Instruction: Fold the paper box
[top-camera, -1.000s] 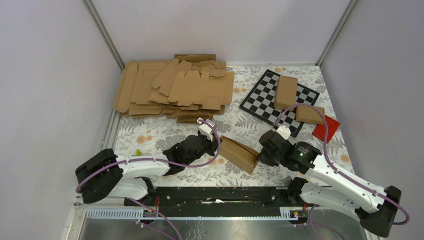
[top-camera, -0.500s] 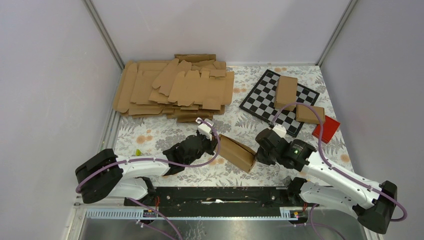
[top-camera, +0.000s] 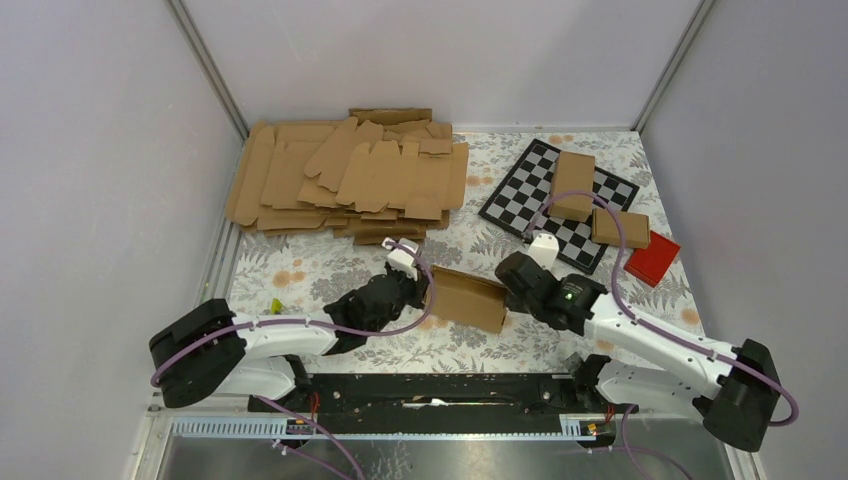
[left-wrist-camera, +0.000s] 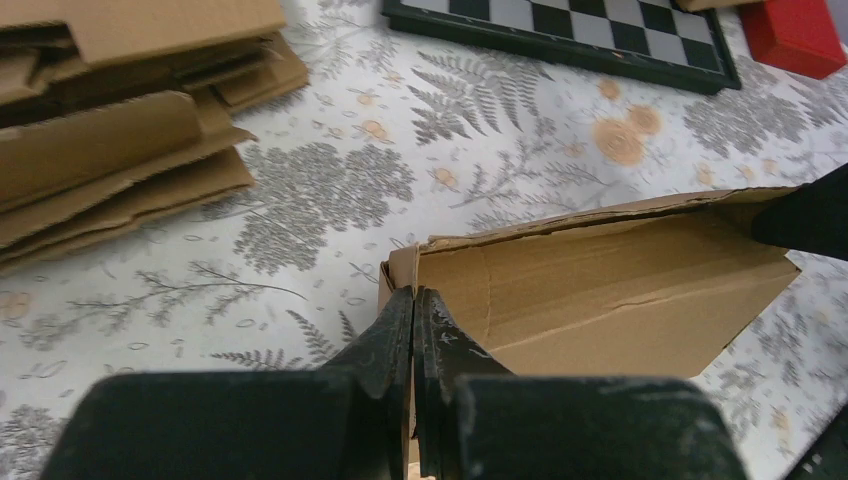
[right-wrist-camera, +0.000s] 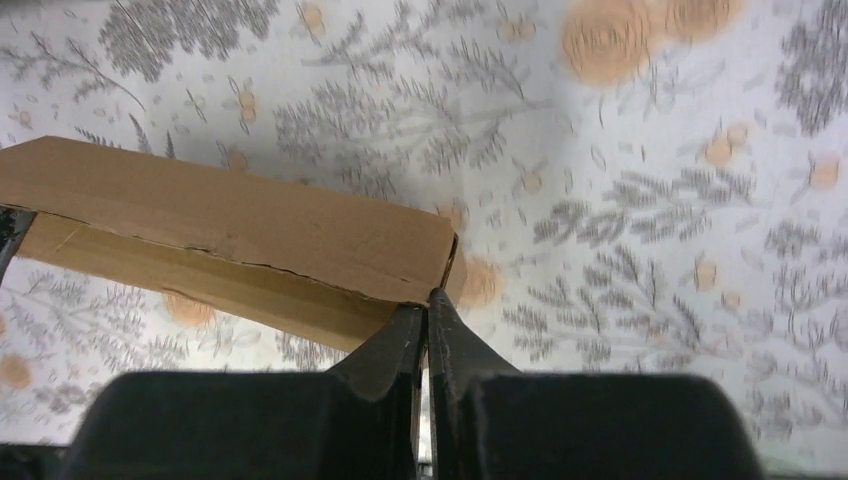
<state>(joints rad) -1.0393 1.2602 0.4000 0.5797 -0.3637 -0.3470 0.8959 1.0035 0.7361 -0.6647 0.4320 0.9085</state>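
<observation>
Entry, fold in progress.

- Grasp, left: the left claw (left-wrist-camera: 413, 296) has its fingers pressed together, clamped on a thin cardboard edge at the left end of the paper box (left-wrist-camera: 600, 290).
- Grasp, right: the right claw (right-wrist-camera: 428, 300) is likewise together, pinching the box's right-end corner.
- Location: the paper box is held between both claws, over the middle of the near edge of the counter (top-camera: 300, 270). Contact with the counter cannot be judged.
- Condition: the walls are raised into an oblong sleeve. The long upper side gapes open, showing the interior.
- Progress (judged): about midway. The body is formed, and the end flaps appear untucked, so both ends are left to close.
- Surroundings: flat blanks (top-camera: 350, 175) are stacked toward the far-left corner. A checkerboard (top-camera: 515, 195) toward the far-right corner has two closed cartons (top-camera: 572, 183) on it, and a red block (top-camera: 652, 258) sits by the right edge.
</observation>
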